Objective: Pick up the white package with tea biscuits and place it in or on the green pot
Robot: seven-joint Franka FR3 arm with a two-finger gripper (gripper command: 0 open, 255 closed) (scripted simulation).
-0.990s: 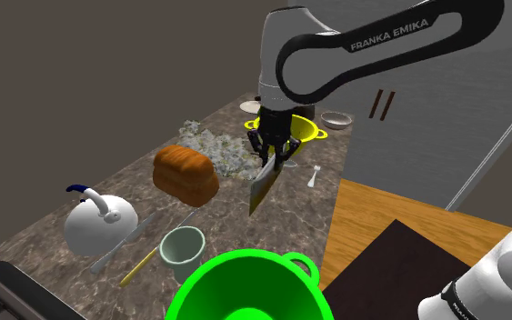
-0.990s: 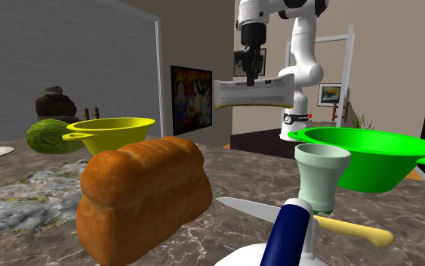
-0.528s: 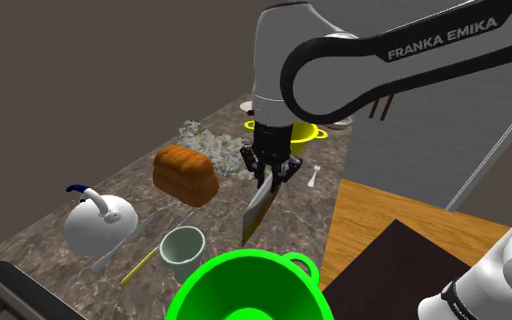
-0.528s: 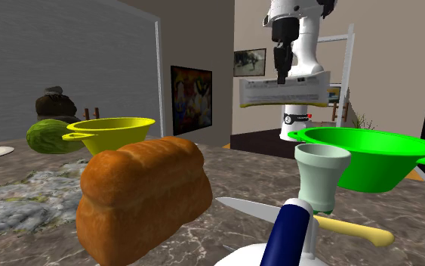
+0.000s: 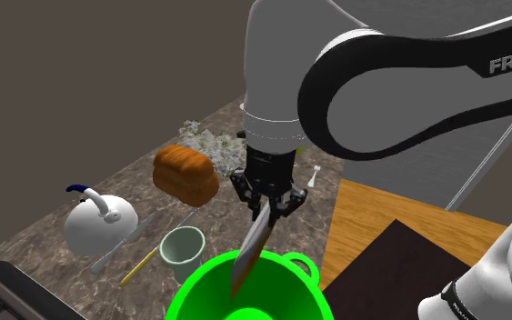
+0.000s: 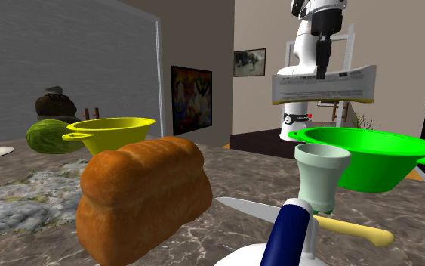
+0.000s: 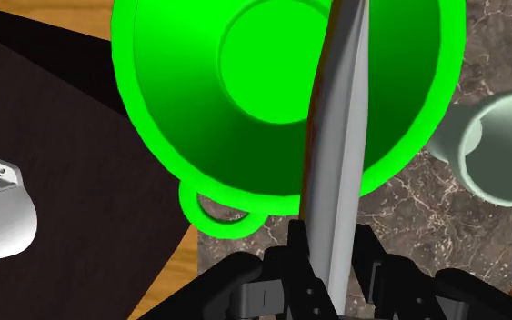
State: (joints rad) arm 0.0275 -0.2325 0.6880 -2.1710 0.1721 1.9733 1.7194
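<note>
Shoulder view first: the white arm reaches down over the near end of the tabletop (image 5: 49, 264), and the black pincer (image 5: 267, 205) is clamped on the top edge of the package (image 5: 249, 250). The pack hangs edge-on and tilted, its lower end over the mouth of the green pot (image 5: 190, 280). Just beside the pot stands a pale cup (image 5: 183, 247). Further along come a white kettle (image 5: 99, 223) with a blue handle and a brown bread loaf (image 5: 185, 173).

Over to the second exterior view: the package (image 6: 324, 83) lies level in the air, white with printed lines and a yellow edge. It is gripped from above by the pincer (image 6: 322, 74), both fingers pressed to it. It floats clear above the green pot (image 6: 361, 155), not touching the rim. The cup (image 6: 322, 174) stands in front of the pot, and the bread loaf (image 6: 143, 193) sits large in the foreground. A yellow pot (image 6: 112, 130) sits behind the loaf, with a knife (image 6: 256, 209) lying low near the kettle's blue handle.

Wrist view now: the 2 black fingers (image 7: 299, 264) squeeze the package (image 7: 340, 136), seen as a thin grey blade. It runs out across the green pot (image 7: 167, 100), over its bowl and near rim. The cup (image 7: 495, 150) is just beside the pot on the marbled tabletop.
</note>
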